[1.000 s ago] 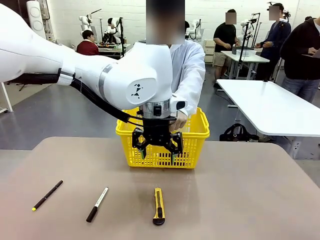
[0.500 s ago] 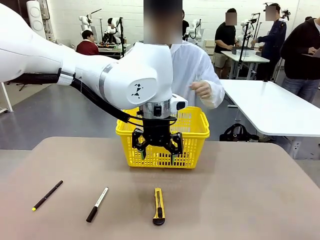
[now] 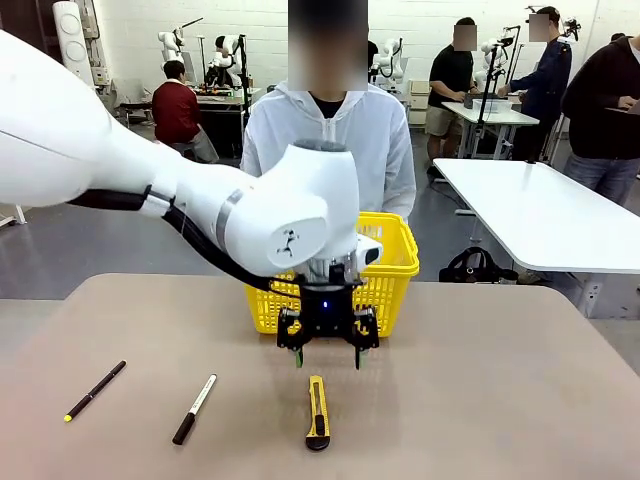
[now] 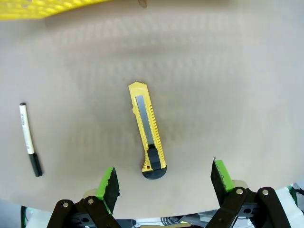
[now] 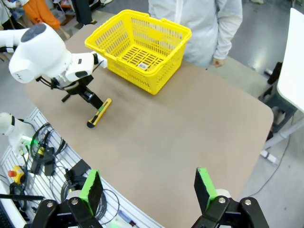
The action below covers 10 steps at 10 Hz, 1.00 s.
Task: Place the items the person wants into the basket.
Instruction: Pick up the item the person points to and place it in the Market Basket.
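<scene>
From the front, the left gripper [image 3: 328,358] hung with its jaws spread wide and empty, well above the table [image 3: 500,400], between the basket [image 3: 395,262] and the utility knife [image 3: 317,412]. The knife lay flat on the table, lengthwise toward the camera, apart from the fingertips. To its left lay the marker [image 3: 194,409] and, farther left, the pen [image 3: 94,390]. The person [image 3: 330,140] stood behind the basket at the far edge. No writing could be read here.

The left wrist view looked straight down on the utility knife [image 4: 147,130], which lay between and beyond the two green-padded fingers [image 4: 108,181], its black end nearest them and its grey blade slider exposed. The marker [image 4: 30,140] lay off to one side, and the basket's [image 4: 42,7] yellow rim crossed the top corner. The marker's print was too small to read.

The right wrist view showed the right gripper [image 5: 148,187] open and empty, high above the near table edge. It alone looked into the basket [image 5: 156,33], where a small object with a white label [image 5: 142,65] lay on the floor, unreadable. The left gripper [image 5: 78,95] stood beside the knife [image 5: 99,112].
</scene>
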Motion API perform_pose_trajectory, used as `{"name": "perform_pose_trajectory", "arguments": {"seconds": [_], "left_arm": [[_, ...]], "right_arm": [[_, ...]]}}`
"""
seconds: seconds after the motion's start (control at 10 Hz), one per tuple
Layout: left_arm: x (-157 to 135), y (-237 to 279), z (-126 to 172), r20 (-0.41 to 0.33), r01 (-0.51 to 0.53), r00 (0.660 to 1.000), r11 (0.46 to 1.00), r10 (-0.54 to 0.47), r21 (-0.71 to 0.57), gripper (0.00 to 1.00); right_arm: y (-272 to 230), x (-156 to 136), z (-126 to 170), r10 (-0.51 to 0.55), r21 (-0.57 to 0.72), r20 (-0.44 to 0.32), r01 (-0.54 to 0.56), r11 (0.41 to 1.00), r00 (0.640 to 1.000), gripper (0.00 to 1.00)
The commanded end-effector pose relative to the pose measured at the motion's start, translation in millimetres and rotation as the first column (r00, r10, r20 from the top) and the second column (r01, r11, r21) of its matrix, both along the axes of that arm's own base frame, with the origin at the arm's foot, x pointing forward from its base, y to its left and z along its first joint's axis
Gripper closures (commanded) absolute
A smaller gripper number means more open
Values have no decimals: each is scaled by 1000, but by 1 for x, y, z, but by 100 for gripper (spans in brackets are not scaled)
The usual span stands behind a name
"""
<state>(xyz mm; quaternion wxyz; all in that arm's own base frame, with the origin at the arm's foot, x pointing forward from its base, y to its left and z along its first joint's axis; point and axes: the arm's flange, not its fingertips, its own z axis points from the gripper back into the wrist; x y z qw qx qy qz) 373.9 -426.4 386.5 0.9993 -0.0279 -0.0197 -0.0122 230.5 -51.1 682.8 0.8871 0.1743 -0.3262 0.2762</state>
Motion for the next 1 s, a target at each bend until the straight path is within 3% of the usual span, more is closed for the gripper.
{"name": "perform_pose_trajectory", "arguments": {"seconds": [0.0,0.2,0.9], "left_arm": [[3,-4,-22,23,-57,998,998,56,37,0],[-9,-8,-42,29,-70,997,997,69,41,0],[-10,-8,-72,7,-15,1000,1000,14,22,0]], "right_arm": [[1,1,-1,1,-1,-1,-1,1000,1000,0],[1,1,-1,1,-1,-1,-1,1000,1000,0],[1,1,-1,1,-1,-1,-1,1000,1000,0]]}}
